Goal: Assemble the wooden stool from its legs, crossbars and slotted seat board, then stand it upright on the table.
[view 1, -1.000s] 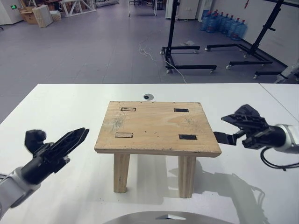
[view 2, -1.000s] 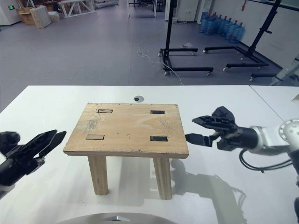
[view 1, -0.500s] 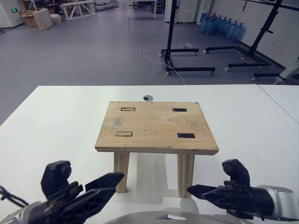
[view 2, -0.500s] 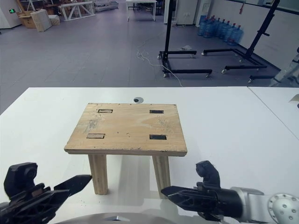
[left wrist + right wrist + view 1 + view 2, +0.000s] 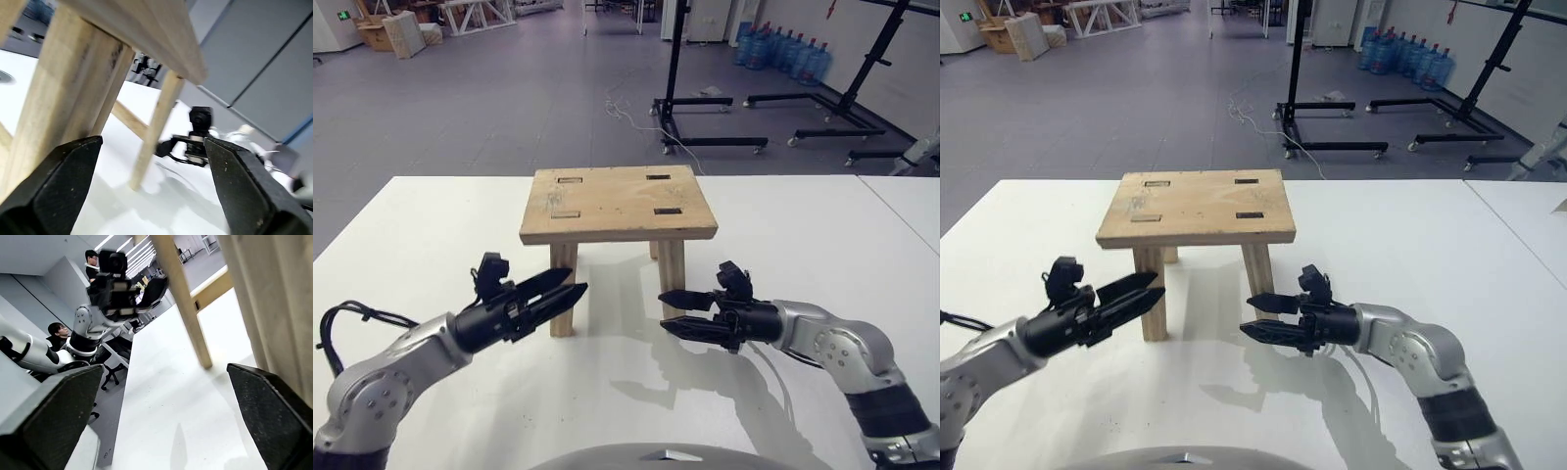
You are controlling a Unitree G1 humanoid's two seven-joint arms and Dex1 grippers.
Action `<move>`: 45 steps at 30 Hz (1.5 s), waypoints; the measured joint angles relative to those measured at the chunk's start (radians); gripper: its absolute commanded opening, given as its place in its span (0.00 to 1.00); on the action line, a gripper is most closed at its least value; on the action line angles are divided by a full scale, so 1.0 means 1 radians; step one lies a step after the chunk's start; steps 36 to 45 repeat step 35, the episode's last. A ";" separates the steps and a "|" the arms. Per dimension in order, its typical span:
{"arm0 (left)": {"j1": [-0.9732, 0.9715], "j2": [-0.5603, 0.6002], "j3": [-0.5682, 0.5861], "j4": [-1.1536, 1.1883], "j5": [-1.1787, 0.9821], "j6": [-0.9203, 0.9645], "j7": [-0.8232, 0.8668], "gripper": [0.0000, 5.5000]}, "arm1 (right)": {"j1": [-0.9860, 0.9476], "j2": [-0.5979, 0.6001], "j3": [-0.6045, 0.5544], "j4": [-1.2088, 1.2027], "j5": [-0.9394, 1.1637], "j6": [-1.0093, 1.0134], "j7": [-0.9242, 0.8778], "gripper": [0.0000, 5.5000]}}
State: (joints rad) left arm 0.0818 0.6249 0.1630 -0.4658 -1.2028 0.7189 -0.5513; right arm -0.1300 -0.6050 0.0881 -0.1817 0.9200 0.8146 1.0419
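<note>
Left eye view: the stool [image 5: 617, 201] stands on its legs in the middle of the white table [image 5: 411, 225]. The seat board [image 5: 607, 186] is on top, flat, with its four slots facing up.

A second ago my two arms were out to the sides, up by the seat. Then they dropped low and close to me. Now they reach in low, one toward each front leg. My head camera has not shifted, yet the stool sits higher in the picture. I think the stool itself moved farther back.

My left end effector [image 5: 578, 281] is right at the front left leg [image 5: 563, 257]. I cannot tell if it touches the wood. In the left wrist view its fingers [image 5: 54, 186] are spread wide with nothing between them. That view also shows a crossbar [image 5: 129, 120] joining two legs.

My right end effector [image 5: 661, 311] is just beside the front right leg [image 5: 672, 269]. There is a small gap between them. Its fingers [image 5: 54, 421] are wide apart too, and it holds nothing.

What does this mean? I think the building part is done. The legs are under the seat, at least one crossbar is in, and the stool is upright. Both arms have come down by the legs. My guess is that I am checking the legs or giving them a last push. If I push too hard from one side, the stool may slide.
</note>
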 measured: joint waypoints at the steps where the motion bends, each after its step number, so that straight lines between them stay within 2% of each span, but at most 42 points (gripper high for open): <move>1: -0.049 -0.021 -0.002 0.026 0.007 -0.004 0.013 0.70 | -0.020 0.015 0.004 0.024 -0.016 -0.010 0.001 0.84; 6: -0.205 -0.099 -0.097 0.121 0.159 -0.050 -0.003 0.70 | -0.121 0.135 0.038 0.167 -0.128 -0.117 -0.011 0.84; 11: -0.241 -0.192 -0.102 0.157 0.222 -0.110 0.010 0.70 | -0.150 0.249 0.017 0.250 -0.213 -0.264 -0.055 0.84; 14: -0.233 -0.182 -0.105 0.125 0.319 -0.160 0.009 0.70 | -0.073 0.263 -0.064 0.036 -0.100 -0.239 -0.100 0.84; 17: -0.174 -0.172 -0.051 -0.021 0.293 -0.186 -0.029 0.70 | -0.003 0.280 -0.139 -0.190 0.015 -0.218 -0.208 0.84; 18: -0.153 -0.172 -0.022 -0.081 0.252 -0.197 -0.038 0.70 | -0.010 0.318 -0.162 -0.234 0.001 -0.267 -0.270 0.84; 21: -0.148 -0.178 0.017 -0.187 0.223 -0.230 -0.014 0.70 | -0.095 0.407 -0.175 -0.227 -0.250 -0.513 -0.451 0.84; 23: -0.229 -0.217 0.030 -0.195 0.311 -0.292 0.095 0.70 | -0.178 0.435 -0.173 -0.173 -0.506 -0.716 -0.603 0.84; 26: -0.401 -0.304 0.005 -0.130 0.640 -0.493 0.293 0.70 | -0.226 0.492 -0.156 -0.103 -0.734 -0.924 -0.760 0.84; 29: -0.411 -0.359 -0.103 -0.030 0.948 -0.637 0.412 0.70 | -0.225 0.538 -0.114 -0.057 -0.846 -1.021 -0.835 0.84; 31: -0.411 -0.405 -0.175 0.040 1.114 -0.706 0.488 0.70 | -0.227 0.561 -0.090 -0.025 -0.884 -1.067 -0.872 0.84; 34: -0.411 -0.421 -0.196 0.089 1.232 -0.770 0.534 0.70 | -0.243 0.571 -0.090 0.004 -0.903 -1.093 -0.901 0.84; 45: -0.411 -0.425 -0.196 0.090 1.239 -0.778 0.537 0.70 | -0.244 0.571 -0.089 0.008 -0.903 -1.095 -0.904 0.84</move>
